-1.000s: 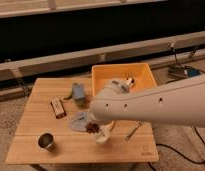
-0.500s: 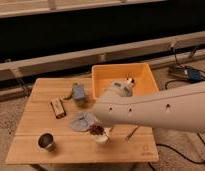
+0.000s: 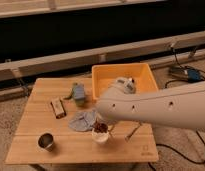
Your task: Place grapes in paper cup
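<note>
the grapes (image 3: 100, 127) show as a dark red cluster sitting in the mouth of the paper cup (image 3: 100, 136), which stands upright on the wooden surface (image 3: 71, 146) near its front edge, just beside a crumpled grey cloth (image 3: 82, 120) on its left. the bunch seems to be at or just inside the rim, so the placing looks close to done.

directly above and slightly behind the cup is the hand (image 3: 104, 123), mostly hidden by the big white arm (image 3: 161, 107) that sweeps in from the right; whether it grips the grapes or has let go cannot be told. the relation that matters is vertical: the grapes lie straight below the hand, inside the cup, so a release and a straight lift would likely leave them there.

further out stand a metal cup (image 3: 45, 141) at front left, a small brown box (image 3: 58, 107), a blue-green object (image 3: 78, 93), and an orange bin (image 3: 125, 75) behind.
</note>
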Robot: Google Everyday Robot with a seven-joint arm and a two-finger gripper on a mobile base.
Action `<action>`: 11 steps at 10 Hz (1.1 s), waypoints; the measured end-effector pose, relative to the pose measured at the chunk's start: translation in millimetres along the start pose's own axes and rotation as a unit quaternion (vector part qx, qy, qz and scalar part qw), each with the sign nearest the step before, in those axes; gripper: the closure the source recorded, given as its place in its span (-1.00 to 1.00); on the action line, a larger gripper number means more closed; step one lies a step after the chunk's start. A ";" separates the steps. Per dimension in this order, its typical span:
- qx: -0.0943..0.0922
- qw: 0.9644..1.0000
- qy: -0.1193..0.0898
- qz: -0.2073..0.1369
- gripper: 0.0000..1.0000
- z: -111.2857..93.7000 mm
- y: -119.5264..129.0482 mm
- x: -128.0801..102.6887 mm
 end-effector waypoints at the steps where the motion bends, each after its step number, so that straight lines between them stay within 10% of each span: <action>1: -0.002 1.000 0.002 -0.003 -0.11 0.0 0.9 1.9; 4: -0.013 1.000 0.004 -0.016 -0.59 0.3 12.0 7.2; 11: -0.012 1.000 0.003 -0.025 -0.60 1.0 23.9 5.8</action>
